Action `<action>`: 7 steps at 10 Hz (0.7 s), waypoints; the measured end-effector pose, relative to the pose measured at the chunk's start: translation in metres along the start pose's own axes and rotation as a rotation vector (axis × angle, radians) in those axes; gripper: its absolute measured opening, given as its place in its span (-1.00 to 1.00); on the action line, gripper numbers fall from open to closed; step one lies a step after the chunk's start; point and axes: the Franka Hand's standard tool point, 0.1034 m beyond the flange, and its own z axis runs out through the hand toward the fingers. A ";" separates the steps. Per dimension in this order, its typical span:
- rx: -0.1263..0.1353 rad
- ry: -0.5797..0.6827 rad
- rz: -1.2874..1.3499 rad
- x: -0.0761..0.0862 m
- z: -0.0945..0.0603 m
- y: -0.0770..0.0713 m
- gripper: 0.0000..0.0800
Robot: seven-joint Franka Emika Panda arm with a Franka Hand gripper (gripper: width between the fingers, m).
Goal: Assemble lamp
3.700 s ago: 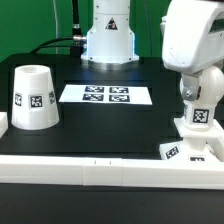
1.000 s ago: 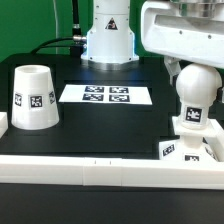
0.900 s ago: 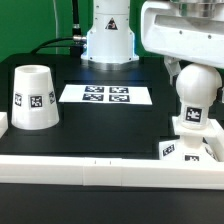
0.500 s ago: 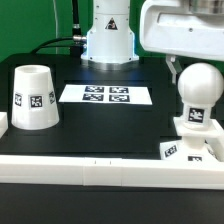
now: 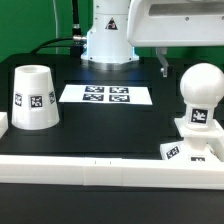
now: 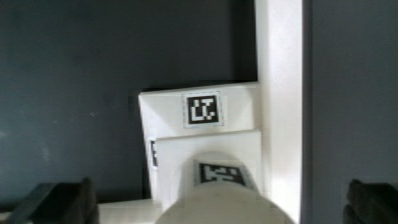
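The white rounded bulb (image 5: 203,95) stands upright in the flat square base (image 5: 190,150) at the exterior view's right, against the white front ledge. My gripper (image 5: 190,55) is open and empty, its fingertips level with the top of the bulb and apart from it. In the wrist view the bulb (image 6: 217,190) shows between my two dark fingers (image 6: 63,200), which are spread wide and clear of it, with the base and its tag (image 6: 201,110) beyond. The tapered shade (image 5: 33,98) stands mouth down at the exterior view's left.
The marker board (image 5: 106,95) lies at the middle back of the black table. A white ledge (image 5: 100,167) runs along the table's front edge. The robot's white pedestal (image 5: 108,40) stands behind the board.
My gripper has let go of the bulb and turned, leaving it standing on the base. The shade has not moved.
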 end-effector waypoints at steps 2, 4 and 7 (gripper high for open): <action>0.001 -0.002 -0.084 0.000 0.001 0.000 0.75; 0.000 -0.003 -0.099 -0.002 0.002 0.002 0.75; -0.014 0.001 -0.242 -0.041 0.001 0.056 0.75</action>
